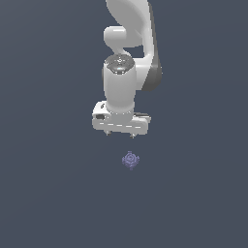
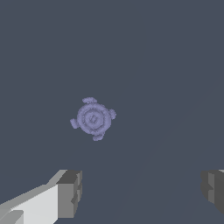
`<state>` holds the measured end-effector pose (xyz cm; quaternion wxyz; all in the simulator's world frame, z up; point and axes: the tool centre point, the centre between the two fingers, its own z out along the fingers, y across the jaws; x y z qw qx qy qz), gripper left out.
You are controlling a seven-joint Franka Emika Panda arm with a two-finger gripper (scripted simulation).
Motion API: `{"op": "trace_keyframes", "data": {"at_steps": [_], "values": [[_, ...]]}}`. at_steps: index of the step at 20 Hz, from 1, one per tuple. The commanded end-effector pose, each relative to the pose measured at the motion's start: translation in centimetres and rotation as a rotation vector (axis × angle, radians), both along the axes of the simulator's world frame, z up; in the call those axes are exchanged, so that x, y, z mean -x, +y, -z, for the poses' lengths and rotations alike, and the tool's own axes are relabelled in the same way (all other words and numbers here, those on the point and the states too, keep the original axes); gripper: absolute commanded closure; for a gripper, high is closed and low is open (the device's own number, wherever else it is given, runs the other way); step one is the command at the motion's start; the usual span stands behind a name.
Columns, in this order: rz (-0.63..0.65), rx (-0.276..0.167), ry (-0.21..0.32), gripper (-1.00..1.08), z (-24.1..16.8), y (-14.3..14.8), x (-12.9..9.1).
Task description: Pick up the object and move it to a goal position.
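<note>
**A:** so what's the setting here? room, surface, anything?

**B:** honestly just one flat dark slate-blue ground (image 1: 53,193) filling both views. No walls, no edges, no seams, so I can't tell if it's a table or a floor. Biggest thing in the exterior view is the white arm (image 1: 127,68) coming down from the top, wrist pointing straight down.

**A:** and the tool?

**B:** the tool (image 1: 120,135) hangs at the end of it, spread wide. In the wrist view the two grey fingertips (image 2: 69,194) sit far apart with bare ground between them, pinching nothing.

**A:** which way does the object point?

**B:** the object (image 1: 131,160) is a small purple-blue roundish lump with four short knobs around it. The wrist view (image 2: 92,118) looks down on concentric rings, so it seems to stand with its axis up. No real long axis across the ground that I can see.

**A:** where is it vs the tool?

**B:** lying on the ground, below the tool in the exterior view and slightly toward that view's right. Apart from the fingers, not touching.
</note>
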<state>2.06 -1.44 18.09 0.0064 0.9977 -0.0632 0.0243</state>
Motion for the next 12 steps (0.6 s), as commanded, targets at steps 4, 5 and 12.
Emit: {"op": "trace_keyframes", "data": {"at_steps": [4,5,12], "values": [[0.095,-0.009,0.008,-0.92,1.4,0.7,-1.0],[0.116,-0.011,0.009,-0.92,1.8,0.9,-1.2],[0.288,-0.022,0.023,-0.92,4.5,2.3,-2.9]]}}
